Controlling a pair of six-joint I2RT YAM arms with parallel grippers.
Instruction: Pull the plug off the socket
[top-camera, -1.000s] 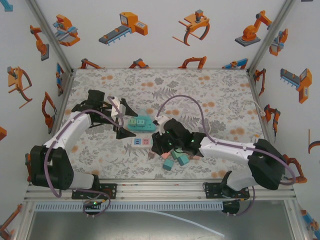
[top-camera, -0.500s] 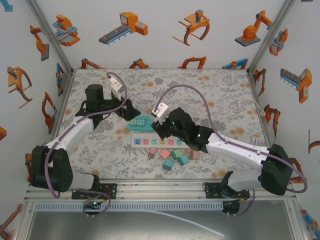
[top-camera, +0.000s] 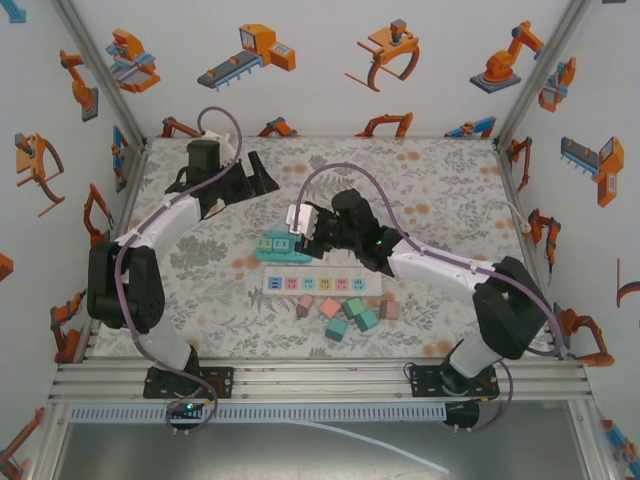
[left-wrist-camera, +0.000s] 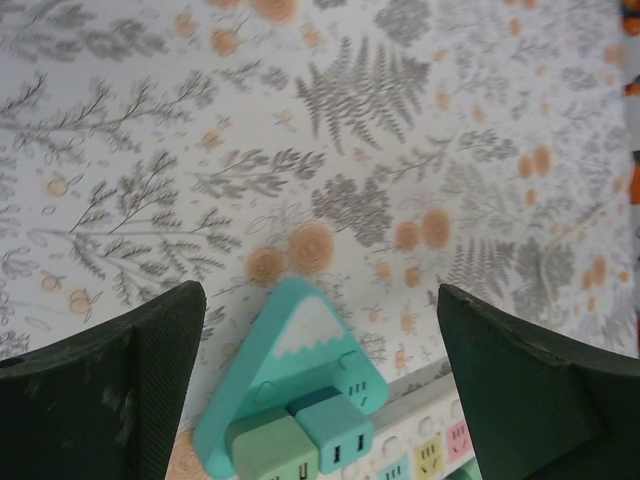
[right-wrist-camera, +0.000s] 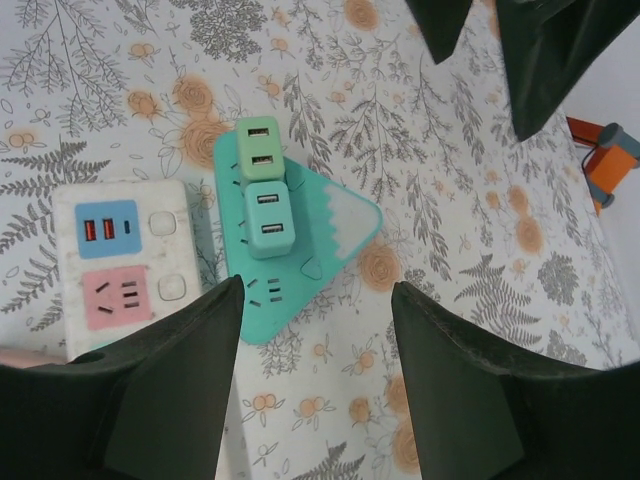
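Floral table: teal socket, green plug and teal plug seated.
Your left gripper and right gripper gape empty above it; lettering too small to read.

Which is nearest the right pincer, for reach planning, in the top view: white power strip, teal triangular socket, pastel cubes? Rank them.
1. Teal triangular socket, by the right pincer.
2. White power strip, mid-table.
3. Pastel cubes, frontmost.
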